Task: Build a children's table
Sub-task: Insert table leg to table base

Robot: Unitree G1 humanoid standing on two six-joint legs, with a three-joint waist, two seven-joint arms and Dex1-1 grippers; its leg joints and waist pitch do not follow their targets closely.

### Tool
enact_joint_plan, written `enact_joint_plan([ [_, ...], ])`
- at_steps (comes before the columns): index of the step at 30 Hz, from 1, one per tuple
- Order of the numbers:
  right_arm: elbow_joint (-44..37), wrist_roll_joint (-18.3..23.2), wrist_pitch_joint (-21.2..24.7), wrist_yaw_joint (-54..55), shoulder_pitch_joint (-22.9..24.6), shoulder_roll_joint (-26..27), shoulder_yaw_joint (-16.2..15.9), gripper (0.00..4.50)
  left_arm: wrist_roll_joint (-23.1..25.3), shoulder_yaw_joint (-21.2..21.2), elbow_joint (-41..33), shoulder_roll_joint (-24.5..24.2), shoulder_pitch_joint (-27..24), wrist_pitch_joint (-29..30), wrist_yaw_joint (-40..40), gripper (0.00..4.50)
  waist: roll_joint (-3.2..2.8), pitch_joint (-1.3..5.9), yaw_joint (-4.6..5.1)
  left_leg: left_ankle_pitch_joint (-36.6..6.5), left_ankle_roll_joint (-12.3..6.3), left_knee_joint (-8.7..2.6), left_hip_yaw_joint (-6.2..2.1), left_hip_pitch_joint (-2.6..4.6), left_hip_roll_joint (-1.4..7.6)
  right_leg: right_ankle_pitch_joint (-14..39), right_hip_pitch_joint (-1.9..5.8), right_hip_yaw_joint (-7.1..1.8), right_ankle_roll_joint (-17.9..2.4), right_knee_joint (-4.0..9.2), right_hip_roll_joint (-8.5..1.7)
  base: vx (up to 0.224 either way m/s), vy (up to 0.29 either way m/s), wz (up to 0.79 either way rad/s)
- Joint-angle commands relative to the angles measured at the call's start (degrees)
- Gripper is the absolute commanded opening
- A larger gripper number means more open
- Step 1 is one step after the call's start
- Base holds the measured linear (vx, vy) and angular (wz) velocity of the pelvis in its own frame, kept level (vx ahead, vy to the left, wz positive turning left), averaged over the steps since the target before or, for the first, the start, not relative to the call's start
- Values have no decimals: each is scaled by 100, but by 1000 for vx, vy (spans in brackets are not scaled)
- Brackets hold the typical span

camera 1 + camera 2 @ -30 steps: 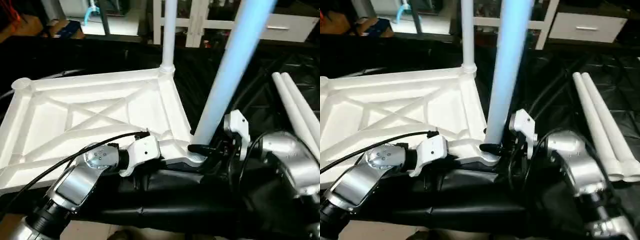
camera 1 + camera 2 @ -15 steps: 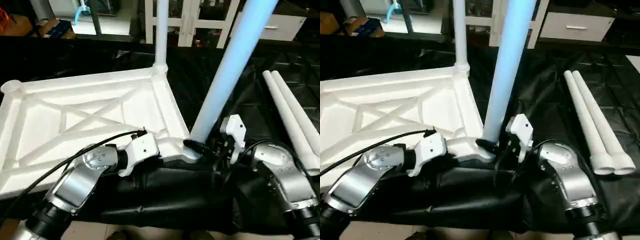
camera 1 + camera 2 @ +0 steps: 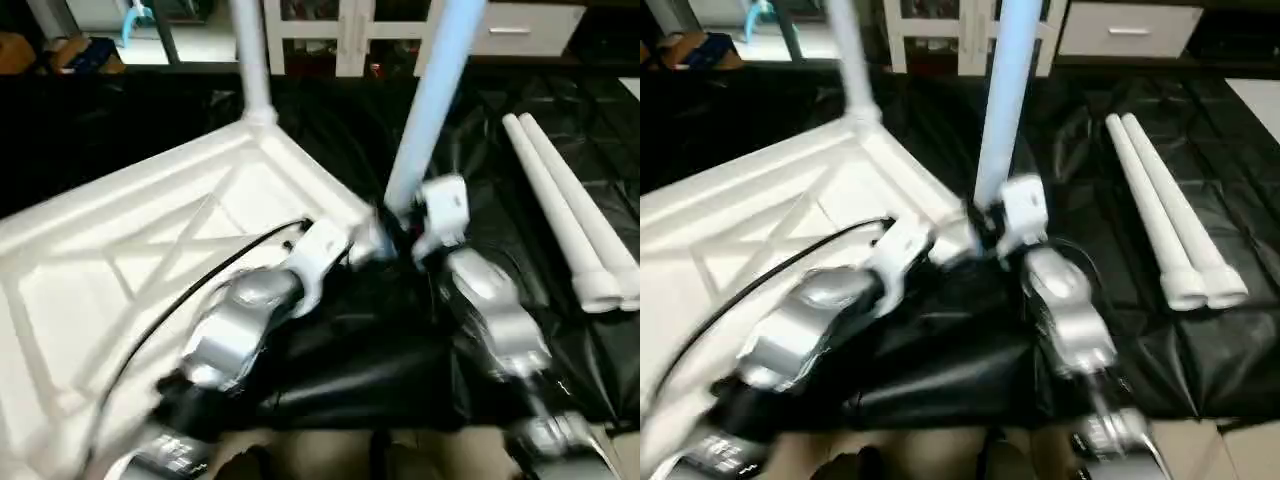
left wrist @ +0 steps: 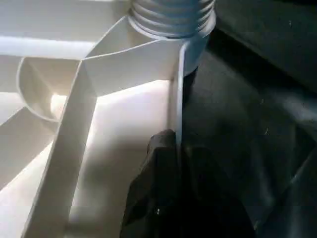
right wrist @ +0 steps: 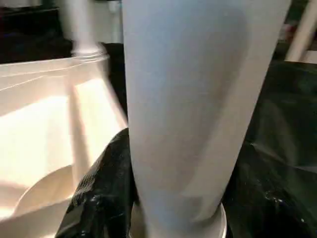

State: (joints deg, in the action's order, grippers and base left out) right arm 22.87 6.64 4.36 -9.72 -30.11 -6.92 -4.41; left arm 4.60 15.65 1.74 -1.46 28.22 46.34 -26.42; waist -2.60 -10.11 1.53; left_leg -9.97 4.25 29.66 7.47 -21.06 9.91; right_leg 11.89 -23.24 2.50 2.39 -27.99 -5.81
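The children's table top point(image 3: 150, 250) lies upside down, its white X-ribbed underside facing up. One white leg point(image 3: 250, 60) stands in the far corner socket. A second leg point(image 3: 432, 100), bluish white, stands in the near right corner socket point(image 4: 173, 20). My right gripper point(image 3: 402, 215) is shut on this leg just above the socket, and the tube sits between its black fingers point(image 5: 104, 188). My left gripper point(image 4: 174, 163) is shut on the top's thin rim wall right beside that socket. Two more legs point(image 3: 560, 210) lie side by side on the right.
A crinkled black sheet point(image 3: 360, 360) covers the surface under and around the table top. White cabinets point(image 3: 350, 30) stand at the back. A black cable point(image 3: 200, 290) runs along my left forearm. Light floor point(image 3: 330, 455) shows at the sheet's near edge.
The whole picture has shifted, so the camera has moved, and the table top has turned. Both grippers keep their holds at the same corner, and the leg still stands in its socket.
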Motion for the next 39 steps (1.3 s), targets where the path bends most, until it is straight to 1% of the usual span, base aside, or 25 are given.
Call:
enact_joint_plan([
  [1,1701,-423,443,886,324,110,69,190,-273,-28,-15,471,160,60,275,0,-19,22,64,-4849,43,-721,-118,36,231,2945,93,138,-243,247,3,0,0,0],
  [2,1931,-506,295,1183,184,220,105,190,-262,-99,34,648,223,78,428,0,-56,12,38,-4995,6,-756,-76,93,238,2789,86,198,-291,216,28,-57,-16,5],
  [4,2076,-588,167,1398,86,281,110,190,-241,-121,62,733,258,76,496,0,-43,-10,-25,-5080,-93,-904,41,29,300,2496,188,249,-324,-24,87,-51,-47,14],
  [5,2225,-605,9,1597,-40,363,168,190,-219,-180,80,763,288,50,570,0,13,-16,-103,-4941,-164,-954,116,-12,343,2449,223,96,-284,-183,17,-66,-82,17],
  [6,2240,-601,-46,1622,-76,383,184,190,-214,-200,81,737,292,38,569,0,171,-33,-86,-4163,-157,-448,231,430,22,4047,-270,168,-2,596,-24,5,-86,18],
  [7,2231,-571,-99,1603,-107,403,209,190,-211,-215,72,679,291,16,545,0,213,-100,-38,-3483,-168,-26,242,689,-166,5030,-537,359,146,977,-126,5,-86,18],
  [8,2240,-533,-146,1569,-136,419,232,190,-207,-231,63,635,293,-7,530,0,128,-97,9,-2545,-263,-60,132,298,-151,5123,-77,451,198,861,-356,98,-2,-24],
  [9,2268,-521,-177,1565,-156,425,238,190,-203,-239,65,628,298,-8,532,0,-104,-143,-65,-3303,-249,-597,-6,-158,145,4094,463,815,325,499,-64,81,13,-41],
  [10,2277,-486,-252,1475,-177,426,250,190,-209,-257,34,593,293,22,511,0,-207,-123,-274,-4264,-234,-927,-99,-581,432,2354,910,495,6,-873,-74,81,13,-41],
  [11,2285,-437,-375,1356,-211,416,273,190,-221,-287,-12,531,289,67,483,0,-235,-130,-390,-4721,-111,-959,167,-198,453,535,375,265,-477,-789,10,53,-86,13],
  [12,2281,-431,-404,1312,-220,404,271,190,-225,-302,-23,509,288,78,474,0,152,29,-277,-3286,-83,-428,52,361,121,2446,-11,-105,-283,-17,-332,61,-159,31],
  [13,2277,-425,-439,1261,-230,390,269,190,-231,-319,-36,483,287,91,463,0,117,-27,-319,-2528,-124,-218,110,353,48,3864,-143,-134,-324,270,-471,61,-159,31],
  [14,2417,-425,-752,1158,-314,356,276,190,-245,-355,-37,428,289,103,466,0,236,5,-336,-1167,-262,-152,84,17,32,4830,86,-230,-286,315,-557,97,-103,-4],
  [15,2469,-446,-884,1115,-349,337,257,190,-249,-371,-27,419,293,100,480,0,174,75,-369,-308,-189,-310,50,-204,95,3696,251,-118,-416,111,-388,82,-10,-22],
  [16,2436,-461,-953,1085,-354,319,238,190,-250,-376,-19,412,296,94,482,0,109,158,-379,38,-157,-277,55,-135,109,2839,245,-78,-522,23,-302,82,-10,-22],
  [17,2350,-496,-1086,1018,-362,279,196,225,-253,-387,5,397,304,75,482,0,96,124,-337,3,-190,-288,82,-155,113,1853,216,-46,-716,-30,-207,0,0,0],
  [18,2350,-496,-1086,1018,-362,279,196,225,-253,-387,5,397,304,75,482,0,8,94,-312,-1081,-82,-354,131,-120,158,2351,120,-71,-815,22,-214,0,0,0],
  [20,2126,-519,-1234,878,-348,217,148,262,-253,-386,17,379,319,51,469,0,7,160,-290,-1630,98,-373,127,-135,177,2414,133,-69,-779,-11,-159,0,0,0],
  [22,1811,-555,-1358,692,-284,140,95,269,-272,-376,39,359,341,35,455,0,8,234,-299,-1229,59,-333,168,-112,211,1232,133,-78,-901,-72,-95,37,54,4],
  [24,1690,-562,-1428,615,-251,110,77,303,-278,-379,50,342,349,24,447,0,7,255,-267,-756,-87,-306,206,-171,191,208,191,-62,-1095,-166,-50,39,62,-3],
  [28,1435,-605,-1646,523,-162,34,61,323,-297,-378,85,262,362,-25,429,0,1,293,-267,-614,-282,-236,266,-151,183,-322,200,-82,-1253,-209,-52,21,30,-4],
  [32,754,-543,-1714,388,104,-53,67,361,-298,-372,117,137,365,-105,391,0,21,363,-291,-47,-618,-129,307,-170,159,-1097,233,-102,-1371,-290,-60,0,0,0],
  [36,-805,-82,-1326,-114,826,-194,74,399,-259,-298,205,-140,363,-430,255,0,56,381,-322,-28,-848,-110,312,-186,159,-1140,263,-117,-1351,-295,-67,0,0,0],
  [38,-1693,307,-965,-475,1301,-454,89,406,-154,54,159,-598,232,-954,-283,0,64,374,-329,-68,-878,-119,299,-201,163,-984,278,-111,-1288,-284,-67,0,0,0],
  [39,-1716,323,-950,-490,1313,-464,90,430,-150,66,156,-615,227,-974,-303,0,34,382,-329,-146,-860,-123,296,-179,174,-807,268,-112,-1297,-271,-68,0,0,0],
])
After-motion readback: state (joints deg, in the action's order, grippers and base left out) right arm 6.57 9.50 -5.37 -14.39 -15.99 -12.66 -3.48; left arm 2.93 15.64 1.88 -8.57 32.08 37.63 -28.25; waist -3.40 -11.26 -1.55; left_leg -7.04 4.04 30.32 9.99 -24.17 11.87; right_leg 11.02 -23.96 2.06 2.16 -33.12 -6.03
